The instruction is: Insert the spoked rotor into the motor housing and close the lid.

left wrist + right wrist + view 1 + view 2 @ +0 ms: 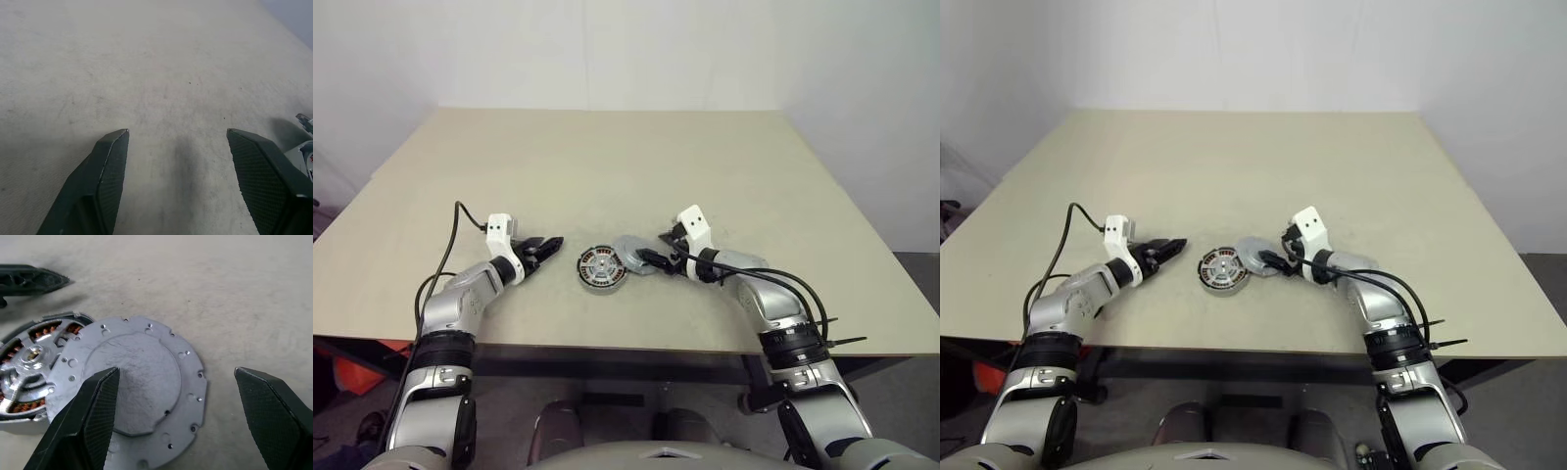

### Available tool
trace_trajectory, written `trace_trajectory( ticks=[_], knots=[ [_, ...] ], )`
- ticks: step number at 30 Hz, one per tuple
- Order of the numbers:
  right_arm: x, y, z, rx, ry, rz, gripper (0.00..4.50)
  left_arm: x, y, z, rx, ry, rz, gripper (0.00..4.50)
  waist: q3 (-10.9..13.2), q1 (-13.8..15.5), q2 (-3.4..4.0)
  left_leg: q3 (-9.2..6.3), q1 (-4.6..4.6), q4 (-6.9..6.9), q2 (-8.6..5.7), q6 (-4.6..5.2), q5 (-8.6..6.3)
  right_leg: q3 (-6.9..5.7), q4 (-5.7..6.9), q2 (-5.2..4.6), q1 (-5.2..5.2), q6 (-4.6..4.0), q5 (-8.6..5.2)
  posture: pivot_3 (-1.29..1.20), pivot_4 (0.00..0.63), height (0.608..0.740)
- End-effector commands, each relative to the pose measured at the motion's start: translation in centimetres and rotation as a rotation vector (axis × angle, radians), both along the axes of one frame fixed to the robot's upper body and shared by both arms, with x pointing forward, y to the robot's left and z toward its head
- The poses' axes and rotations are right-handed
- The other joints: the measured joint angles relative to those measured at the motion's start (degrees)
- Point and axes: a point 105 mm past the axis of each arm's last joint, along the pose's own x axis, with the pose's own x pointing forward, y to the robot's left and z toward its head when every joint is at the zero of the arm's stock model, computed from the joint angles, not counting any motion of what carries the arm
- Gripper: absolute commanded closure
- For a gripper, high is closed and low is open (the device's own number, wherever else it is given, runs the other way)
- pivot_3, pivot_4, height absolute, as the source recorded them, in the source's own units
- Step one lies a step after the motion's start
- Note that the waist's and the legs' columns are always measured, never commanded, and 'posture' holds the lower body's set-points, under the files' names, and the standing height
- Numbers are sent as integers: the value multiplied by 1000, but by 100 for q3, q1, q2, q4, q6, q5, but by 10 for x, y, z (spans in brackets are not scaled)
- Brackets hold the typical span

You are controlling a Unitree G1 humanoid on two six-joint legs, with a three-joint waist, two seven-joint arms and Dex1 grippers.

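Gaping right tool [173, 396] above lid [132, 382]

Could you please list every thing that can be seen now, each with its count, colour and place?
table: one, beige, under everything.
motor housing: one, silver with copper-orange windings, on the table between the two grippers; the silver spoked rotor sits inside it.
lid: one, grey with a scalloped edge, leaning on the housing's rim on the side of the right gripper, its other edge on the table, so the housing is only partly covered.
left gripper: one, black fingers, open, holding nothing, over bare table beside the housing.
right gripper: one, black fingers, open, at the lid, one finger over it, the other past its edge over bare table.
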Motion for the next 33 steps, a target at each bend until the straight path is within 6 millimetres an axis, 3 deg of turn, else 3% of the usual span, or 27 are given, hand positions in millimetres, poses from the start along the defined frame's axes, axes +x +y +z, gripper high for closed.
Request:
trace_trajectory(
  ticks=[1, 4, 13, 20, 23, 26, 30, 33],
  knots=[
    [-2, 13, 28, 98, -20, 48, 631, 0, 8, 4, 20, -16, 21, 1117, 0, 0, 0, 0, -1, 0, 0, 1, -1, 0, -1, 0, -1, -3, 2, 0, 0, 740],
    [-5, 18, 33, 134, -2, 61, 631, -1, 7, 3, 19, -14, 21, 1117, 0, 1, 0, 0, -1, -1, 1, 3, -2, 0, -2, 0, -1, -17, 10, 0, 0, 740],
    [-6, 16, 0, 87, 82, 32, 631, 0, 6, 4, 20, -16, 19, 1117, 0, 9, 0, 0, -2, -1, 0, 1, -1, 0, -6, -1, 0, -13, 8, 0, 0, 740],
    [-5, 15, -4, 85, 84, 32, 631, 0, 7, 5, 24, -17, 19, 1117, 0, 6, 0, 1, 0, -1, 1, 2, -1, 0, -6, 0, 1, 2, -1, 0, 0, 740],
    [-5, 17, -2, 89, 79, 38, 631, 1, 6, 5, 24, -19, 20, 1117, 0, 6, 0, 1, 0, -1, 1, 2, -1, 0, -6, 0, 1, 2, -1, 0, 0, 740],
    [-8, 21, 12, 104, 21, 87, 1499, 1, 7, 5, 23, -20, 23, 1117, 0, 7, 0, 1, -1, -1, 0, 2, -1, 0, -6, 0, 1, 1, -1, 0, 0, 740],
    [-13, 30, 33, 105, -74, 162, 1539, 1, 7, 5, 22, -19, 24, 1117, 0, 10, 0, 0, -3, -1, 1, 2, -1, 0, -7, 0, 0, -6, 3, 0, 0, 740],
    [-16, 34, 38, 72, -117, 209, 1539, 1, 7, 5, 22, -18, 23, 1117, 0, 13, 0, 0, -5, -2, 1, 2, -1, 0, -7, 0, -1, -12, 7, 0, 0, 740]
  ],
)
